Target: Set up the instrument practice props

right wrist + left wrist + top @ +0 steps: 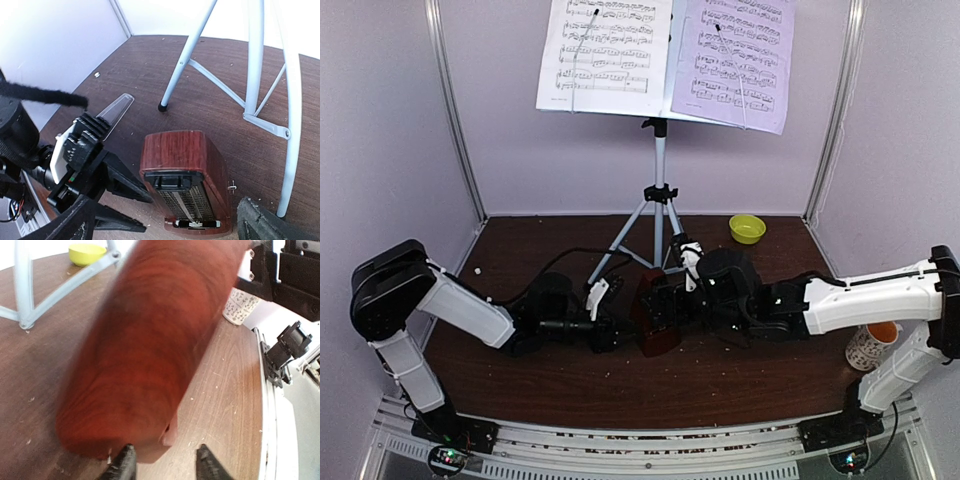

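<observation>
Metronome [184, 165] just clear of tripod [255, 60]

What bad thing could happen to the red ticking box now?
The left fingers sit right beside the metronome; a nudge could tip it. The right fingers are close to a tripod leg; a bump might shake the music sheets loose.

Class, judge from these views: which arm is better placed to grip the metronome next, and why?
Probably the right. Its end effector is wide open, with a finger on either side of the metronome. The left end effector only meets one base corner.
</observation>
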You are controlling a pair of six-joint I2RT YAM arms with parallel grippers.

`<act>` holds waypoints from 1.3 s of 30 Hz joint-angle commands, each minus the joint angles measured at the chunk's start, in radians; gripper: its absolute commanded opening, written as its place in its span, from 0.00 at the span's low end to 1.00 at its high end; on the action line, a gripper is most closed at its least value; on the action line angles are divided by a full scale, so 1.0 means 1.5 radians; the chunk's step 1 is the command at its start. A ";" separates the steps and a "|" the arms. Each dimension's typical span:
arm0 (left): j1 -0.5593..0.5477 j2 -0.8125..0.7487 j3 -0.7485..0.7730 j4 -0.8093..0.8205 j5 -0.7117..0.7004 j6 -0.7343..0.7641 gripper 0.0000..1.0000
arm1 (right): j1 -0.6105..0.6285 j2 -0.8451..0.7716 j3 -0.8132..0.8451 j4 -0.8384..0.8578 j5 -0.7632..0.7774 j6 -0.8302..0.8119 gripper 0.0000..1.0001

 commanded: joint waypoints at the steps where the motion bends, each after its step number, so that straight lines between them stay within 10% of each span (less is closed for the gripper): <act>1: 0.014 -0.053 -0.072 0.134 -0.032 0.002 0.51 | 0.013 0.025 0.027 -0.008 0.101 0.035 1.00; 12: 0.066 -0.128 -0.165 0.163 -0.149 0.032 0.78 | 0.011 0.103 0.081 0.007 0.106 -0.013 0.96; 24: 0.066 -0.203 -0.197 0.120 -0.226 0.136 0.80 | -0.001 0.162 0.121 -0.024 0.149 -0.013 0.83; 39: 0.039 -0.139 -0.158 0.069 -0.196 0.218 0.72 | -0.026 0.086 0.088 0.040 0.080 -0.004 0.41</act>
